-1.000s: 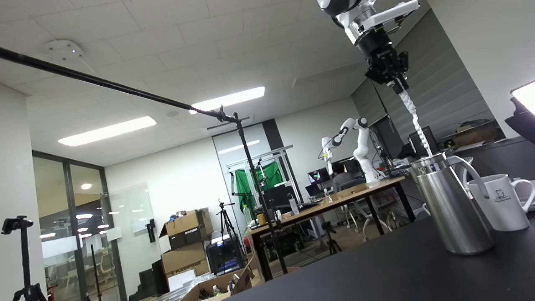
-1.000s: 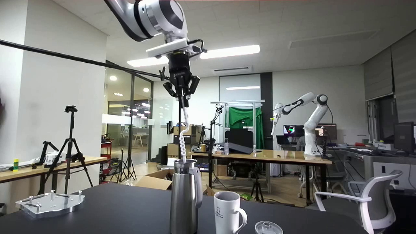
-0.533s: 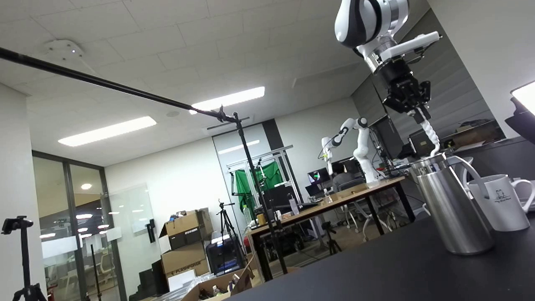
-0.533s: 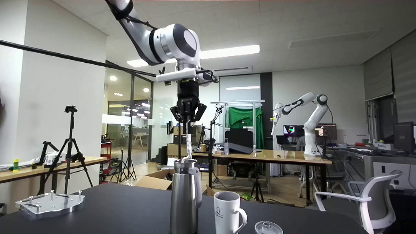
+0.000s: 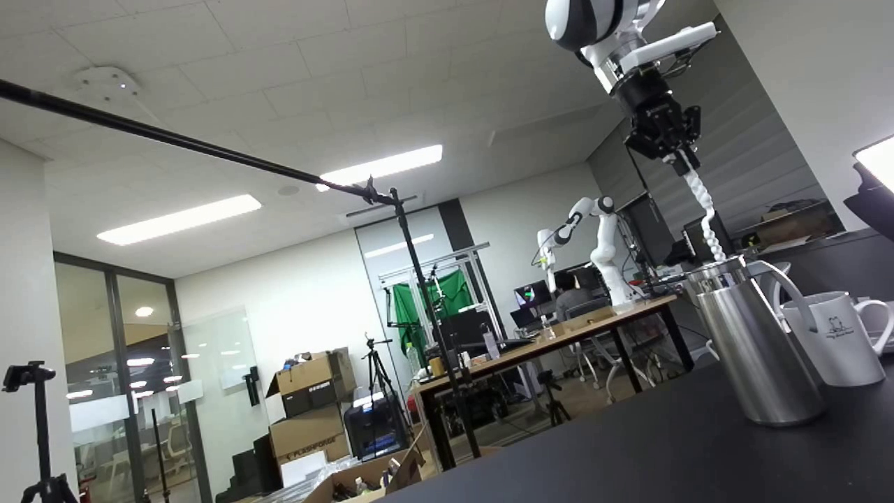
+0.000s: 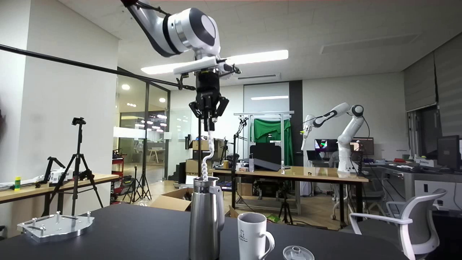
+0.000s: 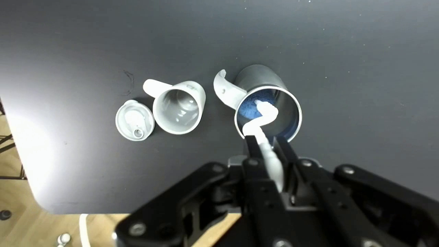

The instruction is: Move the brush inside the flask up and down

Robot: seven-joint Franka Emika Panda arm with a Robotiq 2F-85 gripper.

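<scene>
Matte black table (image 7: 360, 120) occupied by: tall, handled, brushed-steel cylindrical flask (image 6: 204, 227), stood upright; white handled mug (image 6: 252, 240), placed near flask; round pale lid (image 7: 134, 120), laid beside mug; flat, silver, pegged plate (image 6: 56, 228), set well apart.

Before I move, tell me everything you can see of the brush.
The brush has a white, plastic-looking handle, ridged like a twist, with an S-shaped bend partway down, and a fuzzy blue head. Held roughly upright, it is pinched near the top by the gripper and runs down into the steel flask, its head inside. Whether the head touches the bottom, I cannot tell.
</scene>
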